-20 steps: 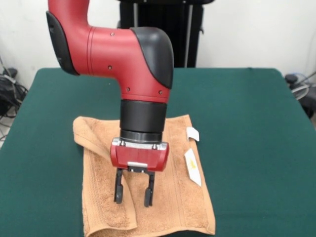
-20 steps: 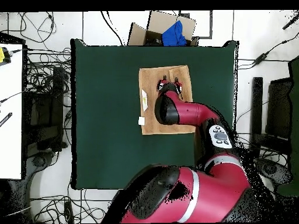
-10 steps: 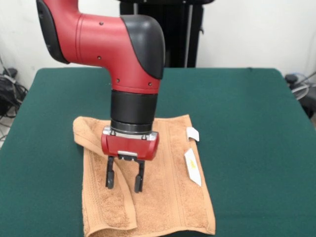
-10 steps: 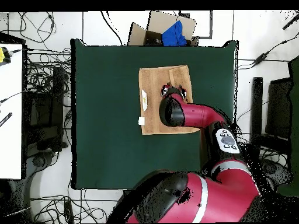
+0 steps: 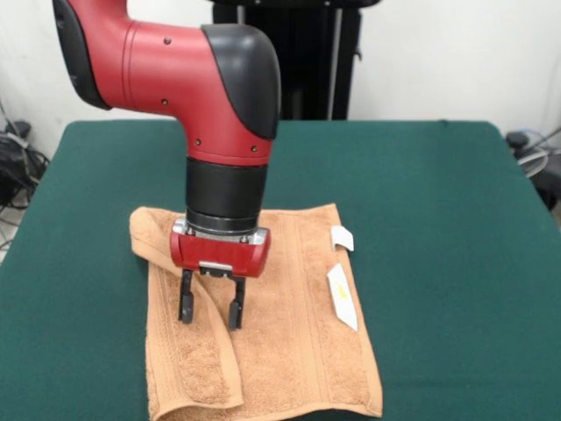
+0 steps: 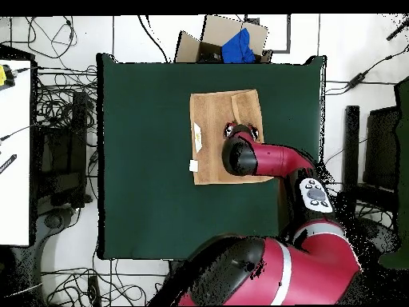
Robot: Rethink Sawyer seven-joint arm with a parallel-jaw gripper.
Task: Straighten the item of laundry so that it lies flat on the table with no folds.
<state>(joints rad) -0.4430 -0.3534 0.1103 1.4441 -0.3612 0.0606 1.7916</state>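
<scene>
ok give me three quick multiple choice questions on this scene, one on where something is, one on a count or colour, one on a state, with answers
1. Where is the gripper?
A. over bare table beside the towel
B. above the towel's folded-over strip
C. off the table edge

2. How many white tags show at the towel's edge?
A. none
B. two
C. five

3. What state is the towel in?
A. flat, with no folds
B. rolled into a tube
C. mostly spread, with one side folded over

Answers:
1. B, the front view shows the open fingers hanging over the fold on the towel.
2. B, a small tag and a longer one lie at the same edge, next to the green table.
3. C, a flap along one side lies doubled over onto the rest.
</scene>
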